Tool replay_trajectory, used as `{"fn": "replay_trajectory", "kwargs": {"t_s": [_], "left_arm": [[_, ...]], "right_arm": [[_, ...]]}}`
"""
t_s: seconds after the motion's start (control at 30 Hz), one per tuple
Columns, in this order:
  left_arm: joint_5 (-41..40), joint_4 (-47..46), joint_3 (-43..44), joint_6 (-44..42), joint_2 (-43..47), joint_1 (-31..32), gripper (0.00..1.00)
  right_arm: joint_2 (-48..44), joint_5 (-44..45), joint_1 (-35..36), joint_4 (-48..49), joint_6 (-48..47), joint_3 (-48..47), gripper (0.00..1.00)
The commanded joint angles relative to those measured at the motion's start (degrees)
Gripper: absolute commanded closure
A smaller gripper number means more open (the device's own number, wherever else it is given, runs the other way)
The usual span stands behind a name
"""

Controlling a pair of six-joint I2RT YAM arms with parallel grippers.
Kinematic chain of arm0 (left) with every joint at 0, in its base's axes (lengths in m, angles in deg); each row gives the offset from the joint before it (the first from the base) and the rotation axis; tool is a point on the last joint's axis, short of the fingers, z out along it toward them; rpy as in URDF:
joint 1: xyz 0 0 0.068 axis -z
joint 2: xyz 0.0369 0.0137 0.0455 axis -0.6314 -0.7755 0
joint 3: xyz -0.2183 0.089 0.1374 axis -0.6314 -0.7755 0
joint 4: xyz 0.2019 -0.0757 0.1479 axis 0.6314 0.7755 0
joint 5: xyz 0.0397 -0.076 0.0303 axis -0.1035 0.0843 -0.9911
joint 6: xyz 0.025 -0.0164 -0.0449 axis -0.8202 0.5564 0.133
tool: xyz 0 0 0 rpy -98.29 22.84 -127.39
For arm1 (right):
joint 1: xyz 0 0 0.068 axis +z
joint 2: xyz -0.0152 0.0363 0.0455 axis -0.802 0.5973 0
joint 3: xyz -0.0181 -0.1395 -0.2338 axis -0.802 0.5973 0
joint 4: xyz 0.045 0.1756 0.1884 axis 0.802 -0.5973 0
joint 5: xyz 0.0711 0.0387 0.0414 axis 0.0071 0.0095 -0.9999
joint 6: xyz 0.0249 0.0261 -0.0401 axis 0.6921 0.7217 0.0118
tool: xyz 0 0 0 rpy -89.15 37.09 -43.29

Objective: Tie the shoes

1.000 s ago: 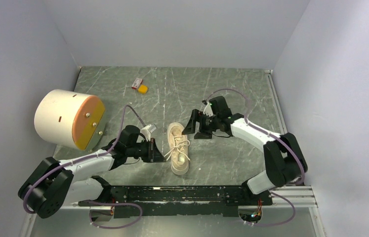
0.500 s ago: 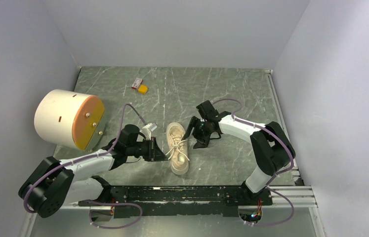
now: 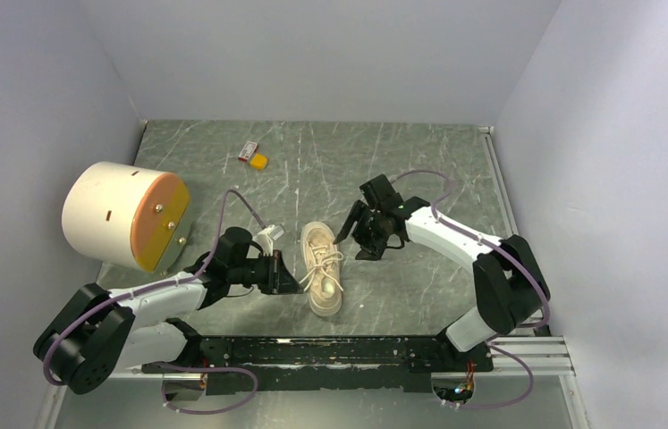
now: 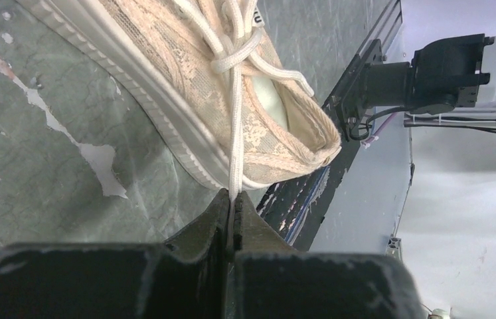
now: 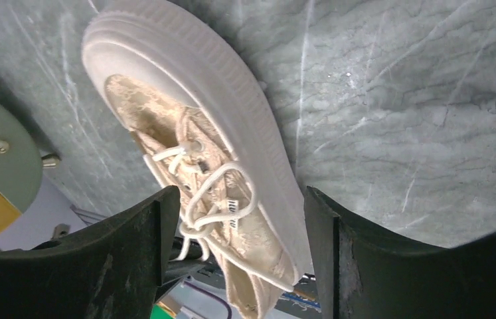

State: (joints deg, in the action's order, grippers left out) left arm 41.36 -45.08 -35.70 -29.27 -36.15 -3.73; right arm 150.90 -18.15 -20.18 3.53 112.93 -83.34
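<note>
Lace (image 4: 234, 133) taut in low left tool (image 4: 232, 212)

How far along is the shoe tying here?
Done: no finished bow shows; laces only loop loosely over the sneaker. In hand: left gripper shut on one lace, pulled taut; right gripper open over the sneaker, empty. Left: grasp the other lace, tie the bow.
</note>
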Motion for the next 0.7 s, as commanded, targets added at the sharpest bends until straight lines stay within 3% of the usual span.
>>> {"fn": "replay_trajectory", "kwargs": {"t_s": [0.0,0.3,0.53,0.67], "left_arm": [[1.9,-2.7,-1.3,-0.8,0.1,0.1,0.95],[2.0,-3.4,-1.2,-0.6,0.4,0.1,0.95],[2.0,-2.8,-1.2,-0.7,1.5,0.1,0.95],[1.6,-2.5,-2.2,-0.3,2.7,0.1,0.95]], "right_arm": [[0.5,2.4,1.1,-3.0,1.3,-2.8,0.28],[7.6,6.3,4.9,-6.2,6.4,-7.7,0.34],[9.5,8.9,5.7,-6.8,7.5,-8.4,0.50],[8.9,9.5,5.7,-7.3,7.4,-8.5,0.65]]}}
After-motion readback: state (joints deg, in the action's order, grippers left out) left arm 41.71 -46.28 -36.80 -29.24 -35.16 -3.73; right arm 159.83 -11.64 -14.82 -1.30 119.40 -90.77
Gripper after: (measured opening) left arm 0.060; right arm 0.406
